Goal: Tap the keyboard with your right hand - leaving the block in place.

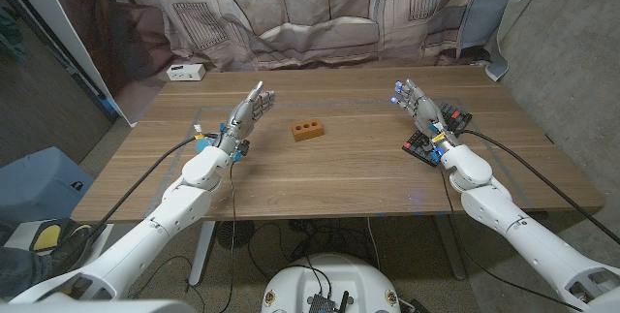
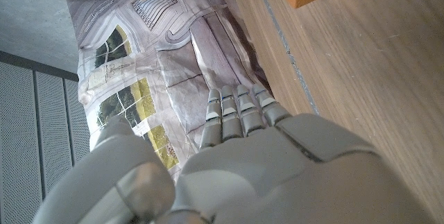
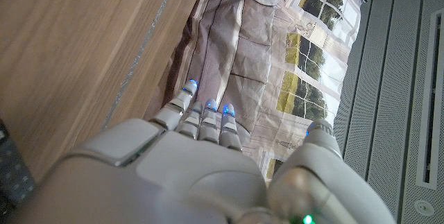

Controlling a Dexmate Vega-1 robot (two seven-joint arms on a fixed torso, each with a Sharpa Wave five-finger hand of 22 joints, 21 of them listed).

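My right hand (image 1: 418, 106) is empty, fingers extended, raised just beside the keyboard (image 1: 438, 135), which lies under my wrist. I judge the tap not yet made. The block (image 1: 307, 131) sits well off toward my idle, empty left hand (image 1: 245, 116).

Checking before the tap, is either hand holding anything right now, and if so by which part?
Nothing is held. The left hand and the right hand both have fingers extended, empty; the block sits alone on the table.
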